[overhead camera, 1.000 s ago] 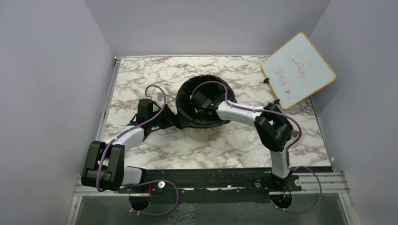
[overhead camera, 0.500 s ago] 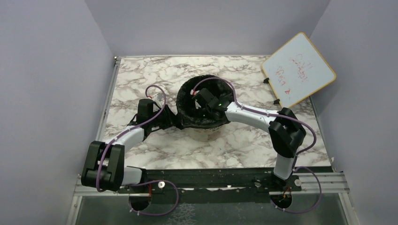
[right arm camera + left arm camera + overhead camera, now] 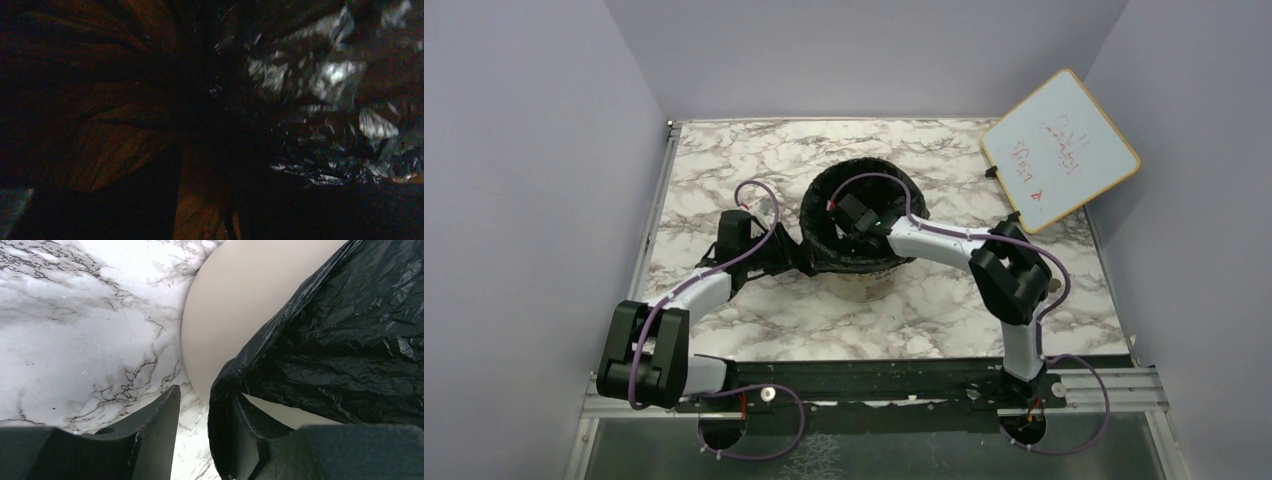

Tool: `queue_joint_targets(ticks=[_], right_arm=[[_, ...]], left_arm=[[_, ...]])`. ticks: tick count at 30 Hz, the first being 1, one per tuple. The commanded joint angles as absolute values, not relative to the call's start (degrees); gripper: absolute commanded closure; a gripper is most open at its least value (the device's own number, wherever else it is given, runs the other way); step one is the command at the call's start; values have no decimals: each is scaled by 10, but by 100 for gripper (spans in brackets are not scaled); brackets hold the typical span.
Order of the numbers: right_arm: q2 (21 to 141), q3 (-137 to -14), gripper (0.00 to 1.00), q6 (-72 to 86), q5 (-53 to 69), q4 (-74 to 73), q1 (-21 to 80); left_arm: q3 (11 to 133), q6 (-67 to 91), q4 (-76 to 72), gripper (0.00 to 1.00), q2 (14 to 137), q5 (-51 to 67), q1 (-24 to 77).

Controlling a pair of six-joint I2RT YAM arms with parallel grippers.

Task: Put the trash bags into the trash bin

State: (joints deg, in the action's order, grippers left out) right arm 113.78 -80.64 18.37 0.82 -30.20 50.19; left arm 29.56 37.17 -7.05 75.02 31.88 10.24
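**A:** Mid-table, the black trash bag (image 3: 819, 205) is draped over the rim of the beige trash bin (image 3: 859, 287) and lines its inside.

**B:** And the left gripper (image 3: 792, 257) is at the bin's left side with its jaws partly apart. The marble table (image 3: 724, 170) shows through the gap. The bag's hanging edge wraps one finger (not pinched between the two).

**A:** The right gripper (image 3: 849, 212) is down inside the bin, among the crinkled film.

**B:** Its camera is dark and blurred, so I can't tell whether those jaws hold plastic.

**A:** A yellow-framed whiteboard (image 3: 1061, 150) stands at the far right.
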Motion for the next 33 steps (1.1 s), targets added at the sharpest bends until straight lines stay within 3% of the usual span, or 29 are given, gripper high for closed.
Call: queue_joint_targets(ticks=[1,18,27,33], right_arm=[[1083,-828,53,172,-18,-336,505],[1029,-885,46,184,-51,-384,505],[983,-834,44,167,-20,-251,505],[948,-784,42,221,-101,-225,504]], left_arm=[[314,365,-64,58,742,319,104],[324,357,-48,58,742,320,105],[326,352,-40,58,737,319,105],[322,351,-35,59,730,314,104]])
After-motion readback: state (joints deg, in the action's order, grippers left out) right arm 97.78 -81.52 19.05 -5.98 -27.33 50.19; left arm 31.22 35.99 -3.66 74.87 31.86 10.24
